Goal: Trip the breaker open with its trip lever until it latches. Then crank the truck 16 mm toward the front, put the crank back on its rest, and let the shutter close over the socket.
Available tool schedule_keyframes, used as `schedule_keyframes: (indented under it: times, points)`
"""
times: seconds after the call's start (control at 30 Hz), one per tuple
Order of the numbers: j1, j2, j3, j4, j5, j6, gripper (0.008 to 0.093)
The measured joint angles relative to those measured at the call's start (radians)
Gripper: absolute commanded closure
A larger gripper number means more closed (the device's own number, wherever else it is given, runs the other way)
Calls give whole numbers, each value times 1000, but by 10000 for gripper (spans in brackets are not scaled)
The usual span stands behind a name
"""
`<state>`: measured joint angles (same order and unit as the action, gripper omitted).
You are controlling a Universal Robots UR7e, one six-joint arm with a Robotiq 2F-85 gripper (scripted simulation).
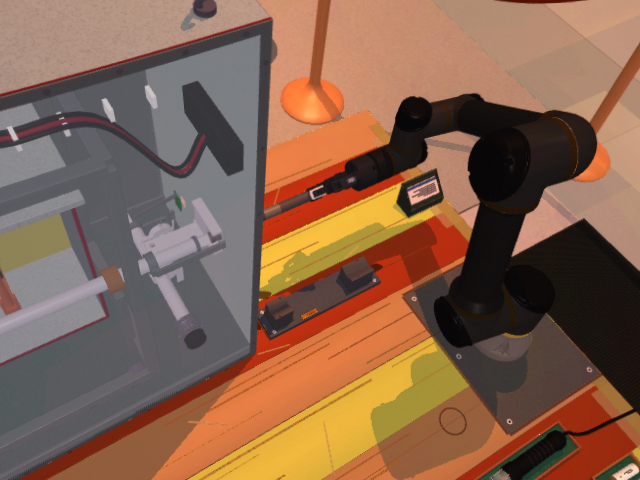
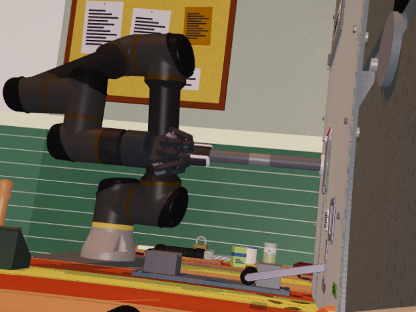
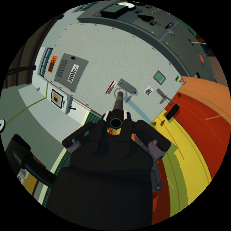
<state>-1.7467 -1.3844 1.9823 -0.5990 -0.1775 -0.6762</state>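
Note:
The crank [image 2: 263, 160], a long grey rod, runs level from the round socket [image 3: 119, 92] in the cabinet's front panel out to my gripper [image 2: 201, 155], which is clamped on its outer end. In the wrist camera the crank [image 3: 118, 104] points straight away from the gripper [image 3: 116, 118] into the panel. The shutter plate [image 3: 129, 86] sits pushed aside, just beside the socket. The trip lever [image 2: 284, 272], a grey arm with a black knob [image 3: 172, 112], sticks out of the panel low down. The crank rest [image 1: 319, 297] lies empty on the floor mat.
The cabinet front [image 3: 114, 59] stands a crank's length ahead of the gripper. A small sign stand [image 1: 423, 192] sits on the mat beside the arm. Orange posts [image 1: 313, 93] stand behind. A torch, a padlock and small jars [image 2: 244, 256] lie beyond the rest.

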Motion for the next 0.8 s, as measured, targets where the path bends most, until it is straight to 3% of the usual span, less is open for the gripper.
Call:
schedule_keyframes:
  times: [0.8]
  points:
    - [0, 0, 0, 1, -1, 622, 934]
